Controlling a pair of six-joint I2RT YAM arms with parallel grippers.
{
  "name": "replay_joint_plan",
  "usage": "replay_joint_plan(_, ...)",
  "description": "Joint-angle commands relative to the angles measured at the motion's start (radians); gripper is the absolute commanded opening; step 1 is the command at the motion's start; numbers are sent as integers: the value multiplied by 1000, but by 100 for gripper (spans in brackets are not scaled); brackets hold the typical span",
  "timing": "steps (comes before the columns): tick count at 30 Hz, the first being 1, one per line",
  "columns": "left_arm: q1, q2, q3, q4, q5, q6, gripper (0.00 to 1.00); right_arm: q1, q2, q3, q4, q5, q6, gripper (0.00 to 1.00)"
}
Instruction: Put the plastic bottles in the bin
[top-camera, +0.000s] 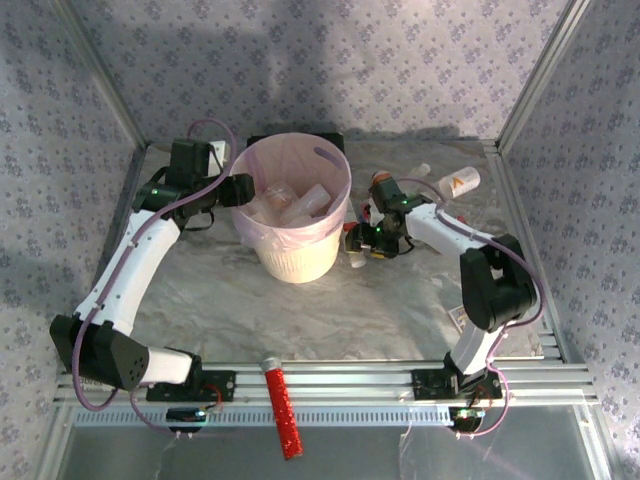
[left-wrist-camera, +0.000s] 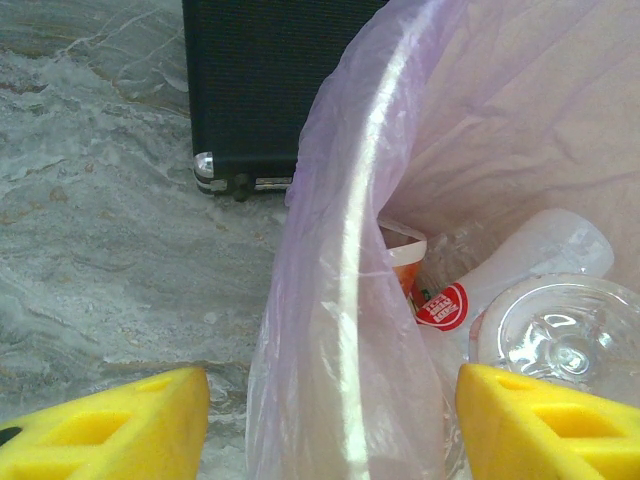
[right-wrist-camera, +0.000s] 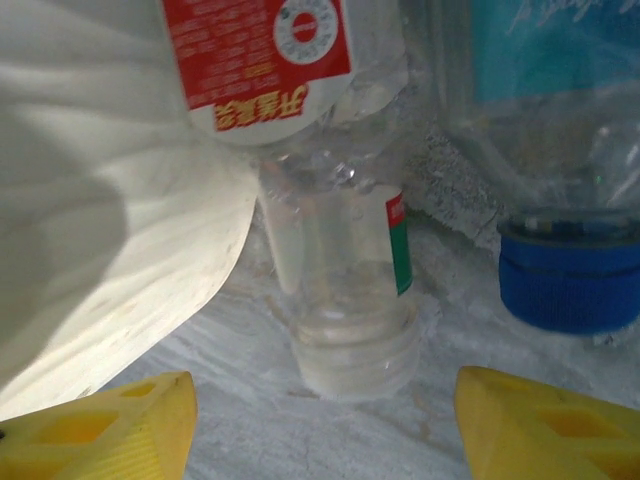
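— Steadying the bin (top-camera: 297, 262), was it?
— Seemingly: the left pincer (left-wrist-camera: 330, 410) stood apart, astride its rim. Beside the bin the right pincer (right-wrist-camera: 325, 400), apart too, flanked a clear bottle (right-wrist-camera: 345, 290) lying on the bench (top-camera: 300, 310), ready for grasping.

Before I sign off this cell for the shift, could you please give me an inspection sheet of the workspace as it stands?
Surface: marbled grey table, no spills seen.
Job's things: pink bin upright, several bottles inside; orange-labelled bottle lies far right on the table; white-capped bottle and blue-capped bottle lie beside the bin.
Clutter: red glittery tube on the near rail; black box behind the bin.
Grippers: left gripper open, straddling the bin's rim; right gripper open, facing the white-capped bottle, not holding it.
Cables: purple cable along each arm, no snag seen.
Surroundings: patterned fabric walls, metal frame.
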Motion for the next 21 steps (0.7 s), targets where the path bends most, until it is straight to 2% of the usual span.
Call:
replay_joint_plan(1, 9, -27, -9, -18, -11, 3, 66, 7, 48, 1, 24, 2, 9, 70)
replay_joint_plan(11, 15, -33, -18, -19, -8, 5, 66, 17, 131, -5, 96, 9, 27, 67)
replay_joint_plan(21, 21, -37, -29, -10, -4, 3, 66, 22, 77, 1, 44, 15, 8, 51)
